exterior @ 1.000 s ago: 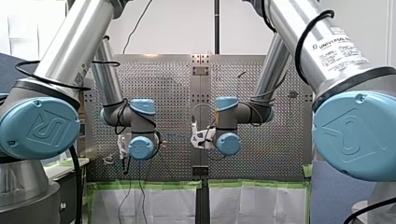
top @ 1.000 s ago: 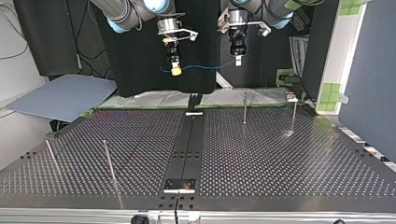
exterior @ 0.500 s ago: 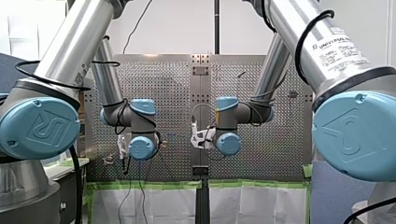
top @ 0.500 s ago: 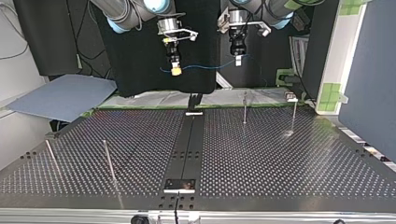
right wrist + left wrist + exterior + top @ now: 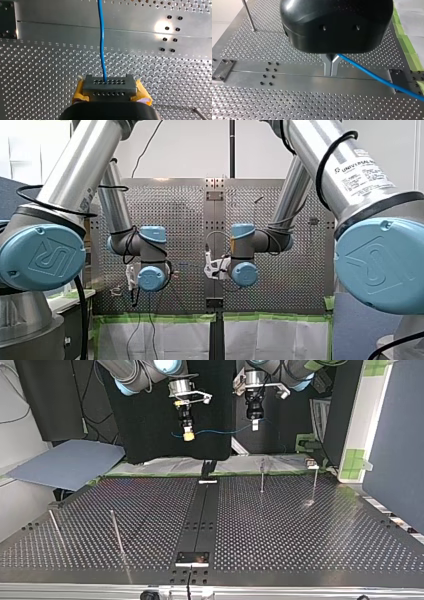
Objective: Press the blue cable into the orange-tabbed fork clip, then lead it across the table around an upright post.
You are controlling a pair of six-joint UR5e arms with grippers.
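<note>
The blue cable (image 5: 220, 432) hangs in the air between my two grippers, well above the perforated table (image 5: 300, 530). In the top view my left gripper (image 5: 255, 424) holds its right end and my right gripper (image 5: 188, 436), with yellow pads, holds its left end. In the left wrist view the metal fingers (image 5: 328, 65) of my left gripper (image 5: 331, 74) are shut on the cable (image 5: 372, 75), which runs off sideways. In the right wrist view the cable (image 5: 101, 45) leaves straight ahead from my right gripper (image 5: 109, 83), shut between yellow pads (image 5: 79, 91). No orange-tabbed clip shows in any view.
Thin upright posts stand on the table: two at the top view's right (image 5: 262, 476) (image 5: 315, 485), two at its left (image 5: 116, 532) (image 5: 54, 527). A dark centre rail (image 5: 202, 510) runs down the middle to a small plate (image 5: 192, 558). Green tape (image 5: 305, 442) edges the far side.
</note>
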